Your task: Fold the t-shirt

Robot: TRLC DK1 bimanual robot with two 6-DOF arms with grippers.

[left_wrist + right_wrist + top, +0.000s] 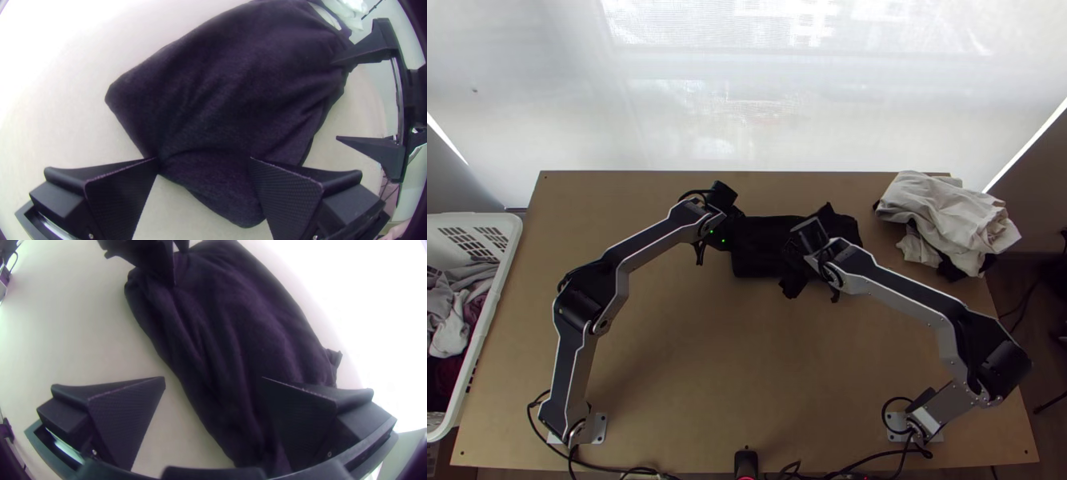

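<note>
T-shirt (761,244): on the table (747,360), far middle
Clothes pile (947,212): far right corner (right of the T-shirt)
Basket (511,225): left of the table

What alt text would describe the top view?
The robot's left arm and right arm bend toward a dark t-shirt lying compactly on a wooden table. Pale cloths are heaped at the table's far right; a white laundry basket stands at the left.

The wooden table (707,360) carries a black t-shirt (763,248) and bunched, mostly pale cloths (951,216)
</note>
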